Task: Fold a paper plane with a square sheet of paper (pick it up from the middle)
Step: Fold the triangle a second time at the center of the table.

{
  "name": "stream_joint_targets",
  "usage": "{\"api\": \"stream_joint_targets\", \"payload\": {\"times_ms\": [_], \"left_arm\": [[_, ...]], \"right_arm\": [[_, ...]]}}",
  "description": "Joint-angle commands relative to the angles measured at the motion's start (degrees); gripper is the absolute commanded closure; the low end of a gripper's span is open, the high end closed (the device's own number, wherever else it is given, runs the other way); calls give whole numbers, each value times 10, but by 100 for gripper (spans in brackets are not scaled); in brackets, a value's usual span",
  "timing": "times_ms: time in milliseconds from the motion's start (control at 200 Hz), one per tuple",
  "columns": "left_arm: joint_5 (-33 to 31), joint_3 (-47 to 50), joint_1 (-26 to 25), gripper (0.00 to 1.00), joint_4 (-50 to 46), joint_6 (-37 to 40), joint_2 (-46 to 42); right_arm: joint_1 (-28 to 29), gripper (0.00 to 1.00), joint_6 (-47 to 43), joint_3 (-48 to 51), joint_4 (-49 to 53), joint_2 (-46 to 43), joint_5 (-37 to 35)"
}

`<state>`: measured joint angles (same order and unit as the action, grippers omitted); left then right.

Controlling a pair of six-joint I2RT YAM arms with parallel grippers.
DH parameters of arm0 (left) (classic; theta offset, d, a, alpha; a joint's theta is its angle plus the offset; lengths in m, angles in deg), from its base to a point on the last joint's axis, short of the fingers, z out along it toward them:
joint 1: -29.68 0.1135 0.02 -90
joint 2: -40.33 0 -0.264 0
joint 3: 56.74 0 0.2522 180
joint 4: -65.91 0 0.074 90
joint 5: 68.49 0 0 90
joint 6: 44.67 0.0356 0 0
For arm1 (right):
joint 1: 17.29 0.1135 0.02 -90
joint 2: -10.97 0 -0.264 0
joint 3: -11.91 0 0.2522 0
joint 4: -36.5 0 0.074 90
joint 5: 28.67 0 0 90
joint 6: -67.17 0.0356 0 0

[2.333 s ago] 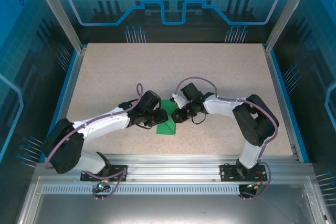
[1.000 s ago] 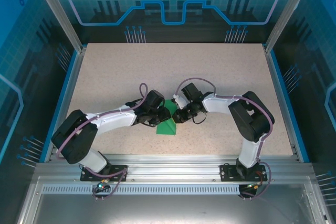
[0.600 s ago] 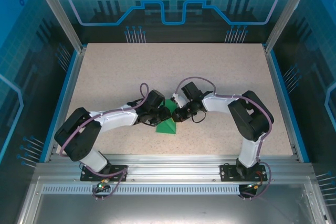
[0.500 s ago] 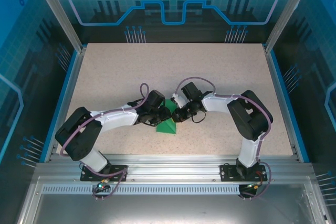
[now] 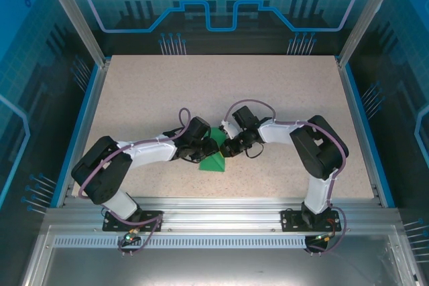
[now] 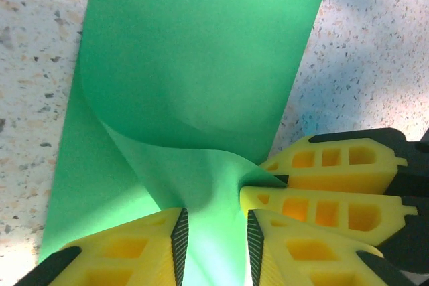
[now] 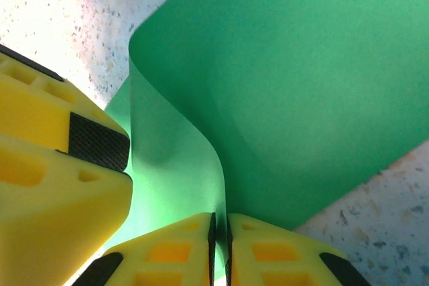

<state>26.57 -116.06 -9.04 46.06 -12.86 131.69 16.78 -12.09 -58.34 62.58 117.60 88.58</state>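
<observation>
The square sheet of paper (image 5: 214, 161) is bright green and lies near the table's front middle, between both grippers. In the left wrist view, part of the sheet (image 6: 201, 51) rests flat while a curled flap rises toward the camera. My left gripper (image 6: 216, 246) is open, its pads standing either side of that raised flap with a clear gap. My right gripper (image 7: 220, 239) is shut on the flap's thin edge, lifting it off the sheet (image 7: 322, 85). The right fingers (image 6: 322, 185) show beside the left ones, pinching the paper. A left finger (image 7: 60, 165) shows at the left in the right wrist view.
The speckled beige table (image 5: 268, 92) stretches behind and to both sides of the paper. Blue side rails (image 5: 86, 112) and an aluminium frame (image 5: 221, 205) at the front bound it. Both forearms converge low over the paper.
The left gripper's jaws have stayed slightly apart around the raised flap. The right gripper keeps its pinch. Both arms have moved lower.
</observation>
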Motion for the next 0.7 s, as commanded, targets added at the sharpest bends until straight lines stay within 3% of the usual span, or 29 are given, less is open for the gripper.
{"api": "stream_joint_targets", "payload": {"times_ms": [0, 695], "left_arm": [[18, 5, 5, 66, 11, 8, -9], [29, 19, 5, 61, 59, 8, -9]], "right_arm": [[-9, 86, 9, 8, -5, -20, 6], [-9, 86, 15, -2, -8, -2, 0]]}}
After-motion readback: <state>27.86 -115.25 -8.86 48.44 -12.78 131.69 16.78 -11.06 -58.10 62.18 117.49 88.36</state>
